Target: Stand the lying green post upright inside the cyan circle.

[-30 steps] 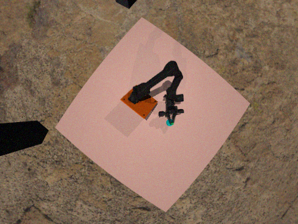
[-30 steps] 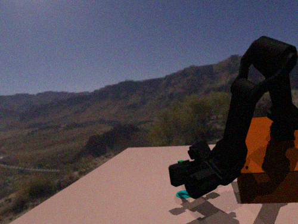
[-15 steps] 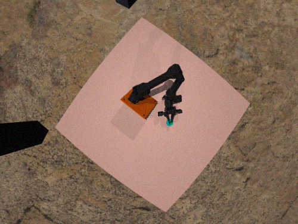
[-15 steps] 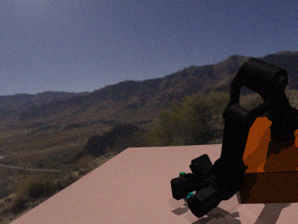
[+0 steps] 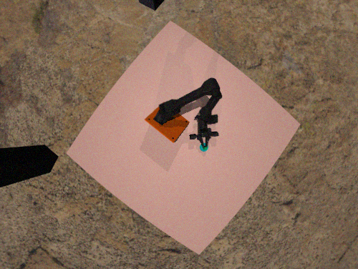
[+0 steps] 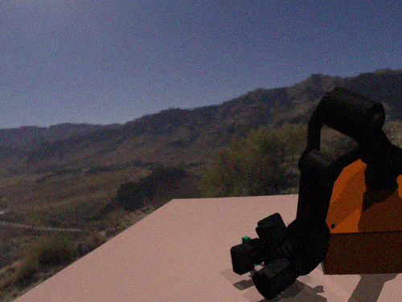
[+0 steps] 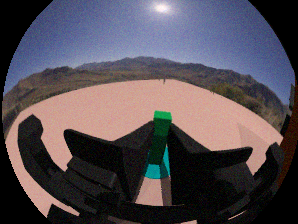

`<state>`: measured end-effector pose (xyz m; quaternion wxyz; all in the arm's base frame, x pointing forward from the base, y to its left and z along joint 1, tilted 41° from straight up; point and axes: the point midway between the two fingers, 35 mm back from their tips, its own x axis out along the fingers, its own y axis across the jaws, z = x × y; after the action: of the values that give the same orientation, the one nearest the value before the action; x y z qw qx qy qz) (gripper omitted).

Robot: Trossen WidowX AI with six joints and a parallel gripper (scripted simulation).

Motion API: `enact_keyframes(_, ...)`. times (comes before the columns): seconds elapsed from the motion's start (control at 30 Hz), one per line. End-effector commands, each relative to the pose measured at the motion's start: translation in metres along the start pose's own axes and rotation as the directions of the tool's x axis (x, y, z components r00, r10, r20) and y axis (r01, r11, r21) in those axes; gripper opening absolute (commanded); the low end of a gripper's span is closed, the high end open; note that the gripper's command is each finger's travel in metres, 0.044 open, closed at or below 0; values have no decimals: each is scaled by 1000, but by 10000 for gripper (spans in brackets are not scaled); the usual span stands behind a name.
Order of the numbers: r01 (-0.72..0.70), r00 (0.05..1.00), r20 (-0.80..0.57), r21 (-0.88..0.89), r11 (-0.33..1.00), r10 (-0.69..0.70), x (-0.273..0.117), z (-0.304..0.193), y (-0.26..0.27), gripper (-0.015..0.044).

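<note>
Green post (image 6: 246, 238) (image 7: 161, 135) standing upright at cyan circle (image 7: 157, 171)
The gripper (image 5: 204, 146) (image 6: 246, 250) (image 7: 161, 125) is gripping it above a pink tabletop (image 5: 143, 186) (image 6: 161, 249) (image 7: 115, 107); hills (image 6: 181, 136) (image 7: 145, 67) are rising behind.

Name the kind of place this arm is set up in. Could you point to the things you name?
Probably open, dry hill country: a hazy mountain ridge (image 6: 169, 124) (image 7: 140, 67), a scrubby green bush (image 6: 257, 161) (image 7: 227, 95) and bare sky (image 6: 121, 52) (image 7: 110, 45) stand beyond the pink tabletop (image 5: 215, 200) (image 6: 133, 249) (image 7: 100, 105).

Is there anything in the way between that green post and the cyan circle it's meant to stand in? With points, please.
Nothing visible is in the way: the green post (image 6: 246, 239) (image 7: 161, 132), upright between the gripper's fingers, has its lower end over the cyan circle (image 7: 157, 171).
</note>
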<state>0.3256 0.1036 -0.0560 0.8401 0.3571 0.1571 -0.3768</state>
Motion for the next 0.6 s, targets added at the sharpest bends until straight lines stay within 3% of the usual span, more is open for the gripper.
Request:
enact_keyframes(0.0,0,1000,5,1,1000,0,0,0,0,128)
enact_keyframes(0.33,0,1000,5,1,1000,0,0,0,0,390)
enact_keyframes(0.57,2,1000,5,3,1000,-2,-3,26,3,400)
